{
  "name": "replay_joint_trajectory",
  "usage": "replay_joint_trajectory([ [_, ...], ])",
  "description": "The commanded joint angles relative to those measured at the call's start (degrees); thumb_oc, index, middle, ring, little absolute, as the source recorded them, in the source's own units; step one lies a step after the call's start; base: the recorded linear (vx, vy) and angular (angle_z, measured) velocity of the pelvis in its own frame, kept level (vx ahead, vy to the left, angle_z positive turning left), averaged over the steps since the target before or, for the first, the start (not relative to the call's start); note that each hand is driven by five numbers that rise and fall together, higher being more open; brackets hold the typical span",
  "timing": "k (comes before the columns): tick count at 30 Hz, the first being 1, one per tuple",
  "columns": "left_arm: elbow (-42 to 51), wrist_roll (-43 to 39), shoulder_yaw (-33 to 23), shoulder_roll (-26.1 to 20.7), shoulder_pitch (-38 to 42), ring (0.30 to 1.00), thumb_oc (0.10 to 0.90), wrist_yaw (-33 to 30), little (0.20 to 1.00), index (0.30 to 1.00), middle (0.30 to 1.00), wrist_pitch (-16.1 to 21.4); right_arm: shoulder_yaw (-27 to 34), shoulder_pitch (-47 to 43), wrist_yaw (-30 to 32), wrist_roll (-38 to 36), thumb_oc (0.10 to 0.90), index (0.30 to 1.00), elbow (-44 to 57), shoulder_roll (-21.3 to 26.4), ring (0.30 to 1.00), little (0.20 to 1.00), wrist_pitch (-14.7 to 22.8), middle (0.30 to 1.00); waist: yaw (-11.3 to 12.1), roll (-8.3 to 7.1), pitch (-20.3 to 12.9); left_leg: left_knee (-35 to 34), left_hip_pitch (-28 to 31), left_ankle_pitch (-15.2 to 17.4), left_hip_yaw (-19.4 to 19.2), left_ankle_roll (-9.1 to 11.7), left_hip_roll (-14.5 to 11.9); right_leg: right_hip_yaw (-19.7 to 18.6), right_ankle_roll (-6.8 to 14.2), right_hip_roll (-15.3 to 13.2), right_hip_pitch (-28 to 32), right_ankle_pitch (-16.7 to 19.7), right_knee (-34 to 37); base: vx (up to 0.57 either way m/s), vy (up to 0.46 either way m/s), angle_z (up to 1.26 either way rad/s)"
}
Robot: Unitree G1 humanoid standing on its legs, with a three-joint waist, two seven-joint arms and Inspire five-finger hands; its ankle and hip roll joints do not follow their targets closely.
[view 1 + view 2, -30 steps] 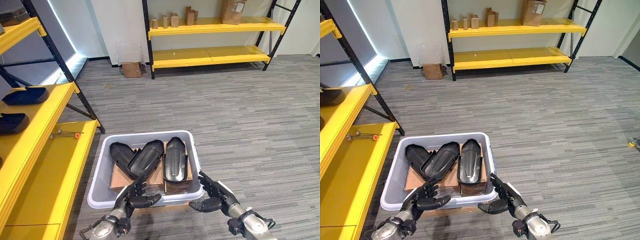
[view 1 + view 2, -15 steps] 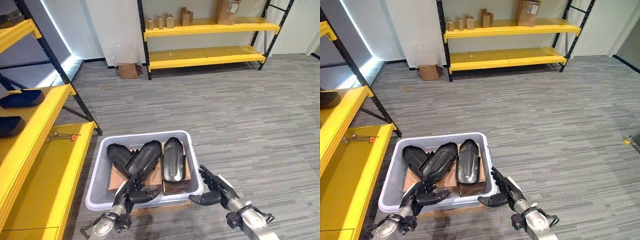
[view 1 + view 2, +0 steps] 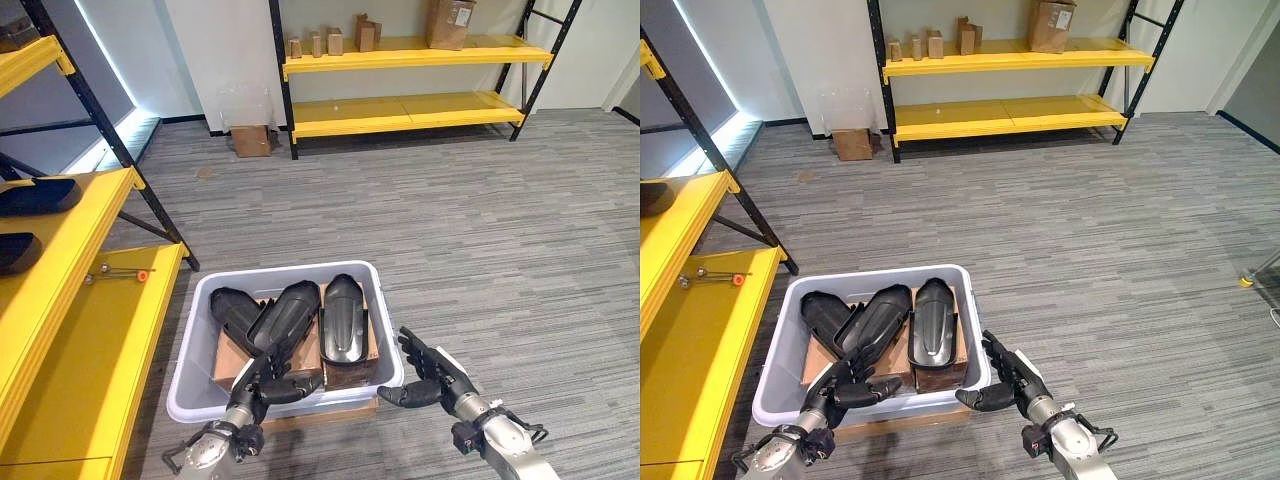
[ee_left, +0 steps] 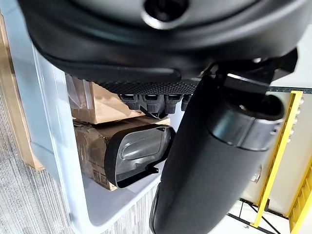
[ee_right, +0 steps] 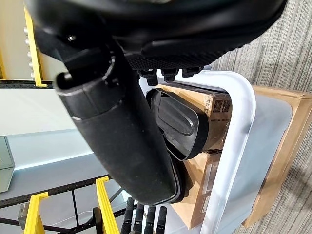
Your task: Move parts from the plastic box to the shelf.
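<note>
I see my left hand (image 3: 262,388) over the plastic box's (image 3: 290,283) near rim, right hand (image 3: 428,379) beside its corner; both spread open, holding nothing.

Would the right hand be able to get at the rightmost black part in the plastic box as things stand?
Probably yes: the right hand is open at the plastic box's near corner, and the rightmost black part lies uncovered just inside.

The box (image 3: 383,318) sits on a flat carton on the floor (image 3: 480,230), holding three parts (image 3: 344,318) side by side (atop cartons (image 3: 236,357)). A shelf (image 3: 75,300) stands to its left, another shelf (image 3: 410,105) far behind it.
</note>
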State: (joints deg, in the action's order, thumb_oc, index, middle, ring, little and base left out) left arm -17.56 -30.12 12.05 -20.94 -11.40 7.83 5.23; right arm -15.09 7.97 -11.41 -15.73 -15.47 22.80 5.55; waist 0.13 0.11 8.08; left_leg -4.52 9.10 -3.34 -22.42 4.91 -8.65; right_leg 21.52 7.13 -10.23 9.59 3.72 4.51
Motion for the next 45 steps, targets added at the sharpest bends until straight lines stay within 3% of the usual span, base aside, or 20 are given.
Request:
replay_joint_trajectory([
  [1,4.5,0.6,-1.5,-0.4,5.4,1.0,0.9,1.0,1.0,1.0,1.0,5.0,0.1,-6.3,0.5,0.5,0.9,1.0,8.1,-0.9,1.0,1.0,5.4,1.0,0.2,-1.91,-1.1,-0.3,1.8,-3.8,-2.2,3.2,-7.3,1.8,3.5,-8.0,0.1,4.7,-0.3,0.0,0.0,0.0],
  [17,4.2,0.5,-3.1,-0.7,5.2,1.0,0.9,-2.9,1.0,1.0,1.0,4.9,-0.4,-7.6,-2.6,2.7,0.9,1.0,9.4,-0.3,1.0,1.0,6.9,1.0,1.7,-1.46,-1.0,-0.4,1.2,-3.9,-0.4,2.9,-6.7,3.1,3.5,-8.5,0.8,4.2,-0.9,0.01,0.01,0.03],
  [26,4.0,0.5,-6.0,-0.8,3.0,1.0,0.9,-3.4,1.0,1.0,1.0,5.7,-2.2,-9.1,-1.5,2.6,0.9,1.0,10.0,-1.3,1.0,1.0,4.9,1.0,4.4,-1.01,-1.2,-0.5,0.1,-4.0,1.8,2.7,-6.0,5.3,3.4,-8.9,1.6,3.8,-1.0,0.03,0.034,0.12],
  [33,4.1,0.1,-6.3,-0.5,2.7,1.0,0.9,-2.3,1.0,1.0,1.0,5.8,-2.1,-8.5,0.6,2.2,0.9,1.0,9.9,-1.7,1.0,1.0,3.8,1.0,5.0,-0.97,-1.3,-0.5,-0.3,-4.0,2.1,2.7,-5.9,6.2,3.5,-9.1,1.7,3.5,-1.4,0.01,-0.001,0.12],
  [45,3.4,0.3,-6.1,-0.7,3.1,1.0,0.9,-4.9,1.0,1.0,1.0,6.4,-1.7,-10.5,2.5,8.2,0.9,1.0,9.4,-0.2,1.0,1.0,7.0,1.0,5.7,-0.56,-0.9,-0.5,-0.1,-4.2,3.1,2.7,-5.7,6.3,3.2,-9.1,2.0,2.8,-2.2,0.01,0.017,0.02],
])
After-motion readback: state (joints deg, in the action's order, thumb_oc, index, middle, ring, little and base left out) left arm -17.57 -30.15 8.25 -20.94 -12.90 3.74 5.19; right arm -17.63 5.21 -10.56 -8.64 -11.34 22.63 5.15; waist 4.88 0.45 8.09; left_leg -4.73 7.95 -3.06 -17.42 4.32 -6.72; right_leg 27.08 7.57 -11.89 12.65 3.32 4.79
